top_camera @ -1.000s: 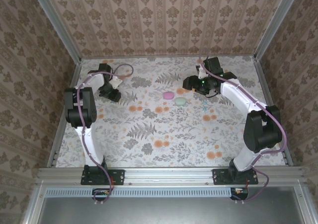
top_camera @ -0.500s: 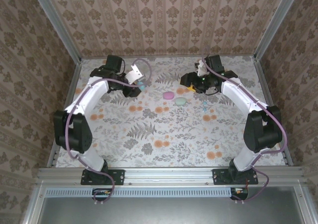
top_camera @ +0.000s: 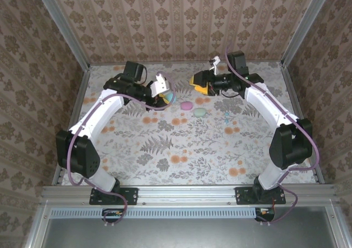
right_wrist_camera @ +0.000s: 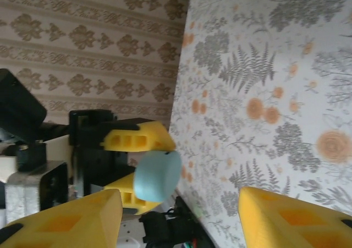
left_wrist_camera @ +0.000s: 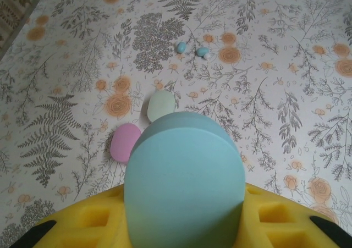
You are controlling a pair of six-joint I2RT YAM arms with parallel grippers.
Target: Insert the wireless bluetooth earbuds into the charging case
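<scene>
Your left fingers (top_camera: 164, 98) are clamped narrow on the teal charging case (left_wrist_camera: 184, 182), which is carried clear of the surface (top_camera: 165, 149) at upper centre of the overhead view. In the left wrist view it stands on edge between the yellow pads with its broad face to the lens, and I can't tell whether the lid is open. Your right fingers (top_camera: 198, 83) stand about half spread with nothing between them, turned toward the case from the right; in the right wrist view the case (right_wrist_camera: 158, 175) sits at lower left, in line with that gap. The earbuds (left_wrist_camera: 202, 51) are not in play yet. They lie together on the surface at top centre of the left wrist view, and overhead they are a small teal speck (top_camera: 226, 116) right of centre, well apart from both arms. The pink case (left_wrist_camera: 125, 142) and mint case (left_wrist_camera: 161, 105) lie just beside each other below the raised case. So this reads as the case-preparation step, with nothing inserted so far. Next, I'd judge, you bring the two arms together so the right fingers can catch the lid edge, or take the case over. It calls for a careful line-up, since that smooth pebble shape could slip. After that come the tiny buds, which need a fine pinch.
</scene>
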